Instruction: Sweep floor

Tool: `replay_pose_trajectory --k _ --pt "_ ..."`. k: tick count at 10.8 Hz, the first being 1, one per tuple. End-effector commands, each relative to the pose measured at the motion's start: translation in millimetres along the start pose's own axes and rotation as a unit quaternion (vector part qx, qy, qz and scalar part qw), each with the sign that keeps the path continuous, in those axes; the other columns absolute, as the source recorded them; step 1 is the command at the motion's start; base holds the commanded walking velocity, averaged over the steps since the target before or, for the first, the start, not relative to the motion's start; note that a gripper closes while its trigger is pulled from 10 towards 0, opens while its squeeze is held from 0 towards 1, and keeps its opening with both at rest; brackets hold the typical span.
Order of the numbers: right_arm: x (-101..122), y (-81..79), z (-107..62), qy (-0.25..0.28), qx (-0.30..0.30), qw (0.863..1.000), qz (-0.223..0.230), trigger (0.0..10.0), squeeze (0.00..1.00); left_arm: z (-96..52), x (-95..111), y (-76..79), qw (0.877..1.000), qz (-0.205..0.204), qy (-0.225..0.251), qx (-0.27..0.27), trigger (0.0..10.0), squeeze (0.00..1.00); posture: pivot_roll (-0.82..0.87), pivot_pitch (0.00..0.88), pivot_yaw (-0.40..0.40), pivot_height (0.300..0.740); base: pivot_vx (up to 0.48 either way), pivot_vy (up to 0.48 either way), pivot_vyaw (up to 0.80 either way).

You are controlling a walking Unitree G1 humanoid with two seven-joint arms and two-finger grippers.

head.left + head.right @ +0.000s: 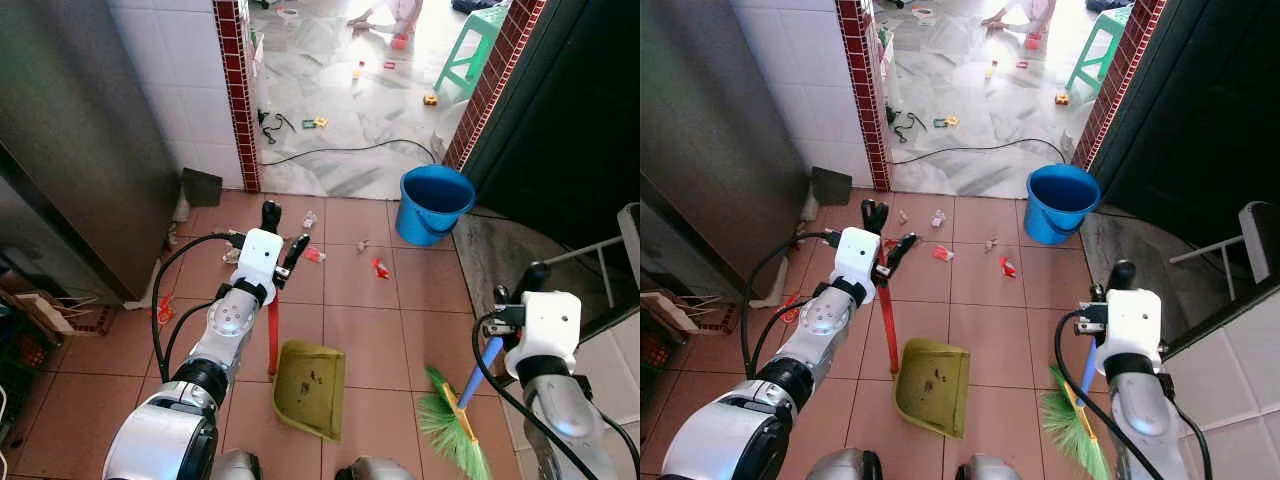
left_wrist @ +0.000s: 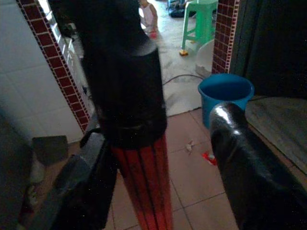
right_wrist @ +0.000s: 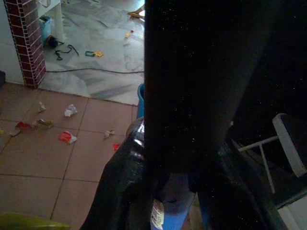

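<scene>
Holding crumbs, dustpan (image 1: 310, 388) sits at foot of red handle.

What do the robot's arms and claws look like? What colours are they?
Both arms are shiny silver tubes with black joints. Each wrist is a white boxy block, and black cables loop beside it. The left gripper and the right gripper each have long black fingers, glossy and rounded at the ends.

No legible text anywhere (a small label on the broom handle (image 3: 157, 216), unreadable)
</scene>
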State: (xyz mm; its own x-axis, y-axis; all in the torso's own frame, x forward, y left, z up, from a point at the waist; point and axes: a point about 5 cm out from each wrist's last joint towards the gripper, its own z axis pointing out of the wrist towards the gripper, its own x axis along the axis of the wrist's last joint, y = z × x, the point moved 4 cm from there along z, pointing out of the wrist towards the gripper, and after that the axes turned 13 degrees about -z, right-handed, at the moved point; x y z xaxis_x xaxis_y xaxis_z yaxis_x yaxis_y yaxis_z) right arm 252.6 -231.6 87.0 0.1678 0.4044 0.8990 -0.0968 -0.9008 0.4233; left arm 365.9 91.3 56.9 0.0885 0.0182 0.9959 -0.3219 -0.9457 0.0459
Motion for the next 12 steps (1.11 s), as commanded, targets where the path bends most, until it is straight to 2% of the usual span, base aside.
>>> replay_pose_trajectory --k 1,5,6,12 --pt "-1 0.2 1.4 -0.002 0.002 1.000 -0.005 10.0 0.00 -0.2 -5 1.8 1.000 0.004 -0.014 -0.001 10.0 1.00 -0.19 0.050 -0.021 0.740 0.000 0.000 0.00" --pt "-1 -14.2 11.1 0.003 0.014 1.000 0.009 10.0 0.00 -7.1 -13 -4.0 1.000 0.008 -0.027 0.009 10.0 1.00 -0.14 0.016 -0.016 0.740 0.000 0.000 0.00" --pt "-1 -16.5 12.6 0.005 0.015 1.000 0.013 10.0 0.00 -8.4 -12 0.1 1.000 0.001 -0.020 -0.007 10.0 1.00 -0.14 0.013 -0.017 0.740 0.000 0.000 0.00" --pt "-5 -25.0 18.1 0.008 0.024 1.000 0.019 10.0 0.00 -25.7 -11 -0.3 1.000 -0.006 0.000 -0.009 10.0 1.00 -0.10 0.000 -0.017 0.740 0.000 0.000 0.00"
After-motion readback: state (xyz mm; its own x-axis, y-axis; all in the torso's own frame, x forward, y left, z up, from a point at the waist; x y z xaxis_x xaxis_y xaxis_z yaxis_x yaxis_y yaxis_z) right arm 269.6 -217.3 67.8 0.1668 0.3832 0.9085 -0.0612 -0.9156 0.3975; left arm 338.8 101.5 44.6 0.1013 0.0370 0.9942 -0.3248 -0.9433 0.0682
